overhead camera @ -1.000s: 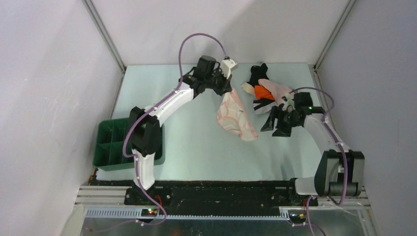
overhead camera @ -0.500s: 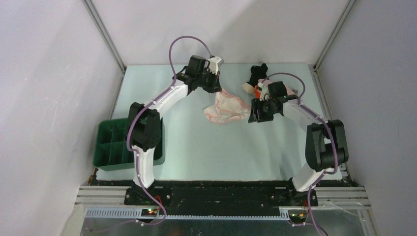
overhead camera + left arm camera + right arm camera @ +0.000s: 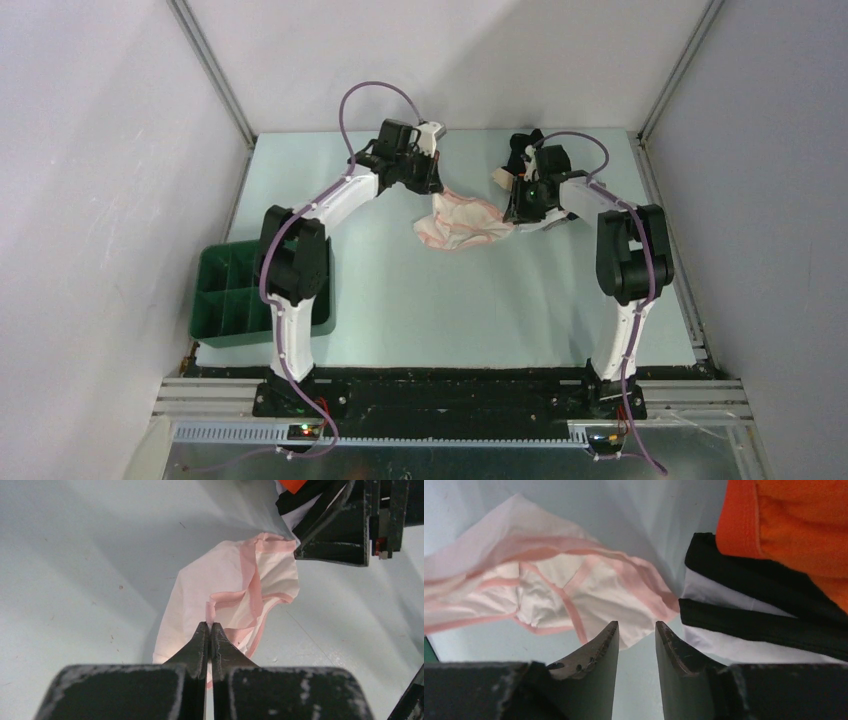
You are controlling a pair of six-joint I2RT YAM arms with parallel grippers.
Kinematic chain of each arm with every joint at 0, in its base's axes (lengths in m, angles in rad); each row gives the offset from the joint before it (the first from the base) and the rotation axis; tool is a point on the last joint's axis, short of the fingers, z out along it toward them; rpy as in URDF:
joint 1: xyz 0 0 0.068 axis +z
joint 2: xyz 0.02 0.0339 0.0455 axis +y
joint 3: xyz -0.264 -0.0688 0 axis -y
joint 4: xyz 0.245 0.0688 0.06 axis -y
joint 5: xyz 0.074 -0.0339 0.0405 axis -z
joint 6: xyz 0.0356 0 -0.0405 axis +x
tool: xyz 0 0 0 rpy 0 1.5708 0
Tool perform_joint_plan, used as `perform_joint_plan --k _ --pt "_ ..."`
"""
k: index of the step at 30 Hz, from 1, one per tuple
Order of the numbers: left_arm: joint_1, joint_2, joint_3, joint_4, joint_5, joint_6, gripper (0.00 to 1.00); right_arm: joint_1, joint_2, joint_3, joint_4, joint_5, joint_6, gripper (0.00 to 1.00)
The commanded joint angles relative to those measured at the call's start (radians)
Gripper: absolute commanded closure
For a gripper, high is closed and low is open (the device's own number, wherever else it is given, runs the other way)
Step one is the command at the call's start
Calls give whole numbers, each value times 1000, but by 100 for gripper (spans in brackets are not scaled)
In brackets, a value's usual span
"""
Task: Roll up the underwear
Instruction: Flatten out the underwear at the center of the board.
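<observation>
Two grippers, one pink pair [image 3: 462, 222]

Tray [image 3: 215, 300] sits by the left arm's base, well behind the left gripper [image 3: 210, 630]. Left gripper: jaws together, clamped on a pink band of the pink pair. From those tips the cloth runs forward and down onto the table [image 3: 450, 300]. It is whitish with pink edging, bunched, not rolled. Its far end reaches the right gripper [image 3: 636, 630], so it spans between the two grippers. Right gripper: jaws apart with a narrow gap, nothing between them. A corner of the pink pair lies just ahead of its tips, a little to their right; cannot tell if it touches. Ahead and to the right of those tips, just beside that corner, lies a black-and-white piece [image 3: 749, 610]. Past that, farthest out, is an orange piece [image 3: 794, 525].
</observation>
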Motion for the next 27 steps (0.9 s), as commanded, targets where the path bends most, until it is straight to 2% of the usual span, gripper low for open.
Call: perform_joint_plan --k 1,9,16,19,23,27 --pt "-5 -25 -4 16 0 2 100 17 45 81 -42 115 99 66" --pt "-17 -32 0 5 -9 17 100 29 75 86 -88 246 173 67" --pt "-19 -28 9 6 -9 14 100 22 94 74 -92 251 235 61" --pt "-21 -30 11 4 -14 20 100 16 114 78 -61 216 242 62" --pt "-21 -34 6 -2 -18 24 100 13 154 109 -31 143 238 70" --pt "-19 -38 10 -18 -22 37 100 20 153 90 -27 112 218 90"
